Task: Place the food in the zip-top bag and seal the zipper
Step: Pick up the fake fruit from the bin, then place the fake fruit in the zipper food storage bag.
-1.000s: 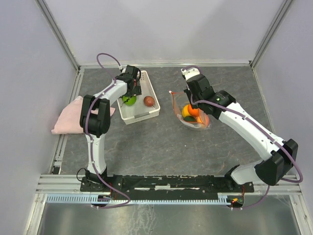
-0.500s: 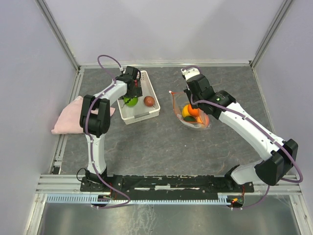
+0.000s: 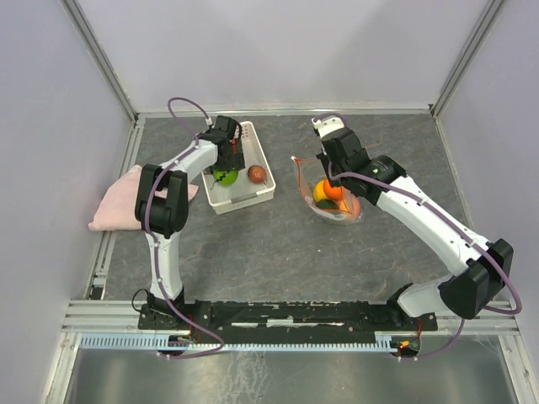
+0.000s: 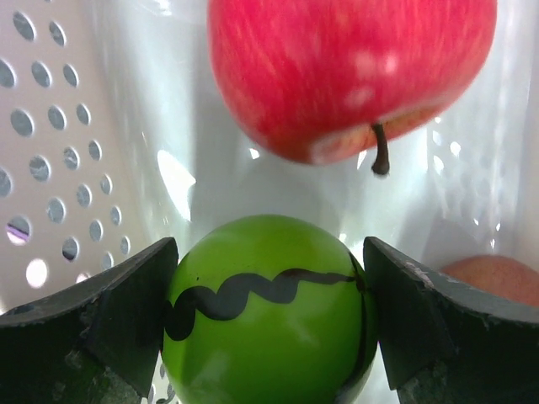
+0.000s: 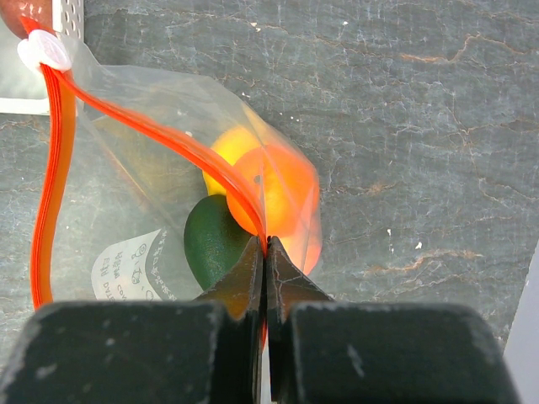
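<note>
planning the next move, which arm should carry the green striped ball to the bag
Left. The left hand has both fingers against the green ball in the basket; the right hand is pinching the bag's zipper strip.

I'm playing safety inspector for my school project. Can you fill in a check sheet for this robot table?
Surface: grey stone-pattern table.
Job's things: clear bag, mouth unsealed, holds an orange ball, a yellow ball and a dark green ball. A green ball with a black squiggle, a red apple and a peach-coloured piece sit in the white basket.
Clutter: pink cloth at the table's left edge.
Grippers: left jaws press both sides of the green ball; right jaws shut on the orange zipper strip.
Cables: purple cable looped along each arm.
Surroundings: pale walls, metal rail at the near edge.
</note>
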`<state>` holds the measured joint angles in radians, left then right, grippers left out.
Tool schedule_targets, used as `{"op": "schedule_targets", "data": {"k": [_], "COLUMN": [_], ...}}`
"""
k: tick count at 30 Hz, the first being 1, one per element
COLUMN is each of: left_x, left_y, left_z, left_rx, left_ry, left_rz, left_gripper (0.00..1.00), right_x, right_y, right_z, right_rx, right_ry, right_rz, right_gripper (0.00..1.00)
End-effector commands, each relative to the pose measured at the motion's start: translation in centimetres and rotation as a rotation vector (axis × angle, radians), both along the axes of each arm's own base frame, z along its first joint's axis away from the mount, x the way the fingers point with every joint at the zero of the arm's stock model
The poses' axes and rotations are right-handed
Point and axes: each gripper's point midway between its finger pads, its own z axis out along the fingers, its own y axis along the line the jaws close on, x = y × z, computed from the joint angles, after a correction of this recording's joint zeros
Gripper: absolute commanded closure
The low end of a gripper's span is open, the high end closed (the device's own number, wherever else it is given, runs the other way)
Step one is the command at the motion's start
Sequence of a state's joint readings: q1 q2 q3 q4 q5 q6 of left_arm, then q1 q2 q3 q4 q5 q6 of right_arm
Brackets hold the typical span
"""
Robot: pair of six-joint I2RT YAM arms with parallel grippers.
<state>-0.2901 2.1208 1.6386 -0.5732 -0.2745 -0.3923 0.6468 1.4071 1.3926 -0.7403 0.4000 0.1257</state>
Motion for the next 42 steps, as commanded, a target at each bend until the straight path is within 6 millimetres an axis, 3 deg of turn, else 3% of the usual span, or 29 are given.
{"op": "schedule_targets", "data": {"k": [1, 17, 26, 35, 42], "left_x": [-0.1, -3.5, -7.3, -11.7, -15.8], "left_y": [-0.7, -4.1, -10.5, -15.5, -19.9], "left_z": [4.3, 12.9, 20.4, 26.5, 29.8], "left_rx": [-0.076, -0.369, -0.583, -0.733, -0.761], "left_ry": [-0.097, -0.349, -0.593, -0.83, -0.996], "left_rz": [0.003, -0.07, -0.305, -0.6, -0.884], "left_gripper": [0.18, 0.33, 0.34, 0.35, 0.38], "right_x": [0.5, 0.7, 0.6, 0.1, -0.4], "right_y": [0.4, 0.5, 0.7, 0.9, 0.9], "right_z": [1.9, 2.4, 2.9, 2.9, 3.5], "right_rx": [0.042, 0.058, 0.073, 0.096, 0.114], "right_ry": [-0.056, -0.073, -0.081, -0.072, -0.077], "right_rz": [0.0, -0.015, -0.007, 0.009, 0.019], "right_gripper": [0.98, 0.98, 0.98, 0.98, 0.98]}}
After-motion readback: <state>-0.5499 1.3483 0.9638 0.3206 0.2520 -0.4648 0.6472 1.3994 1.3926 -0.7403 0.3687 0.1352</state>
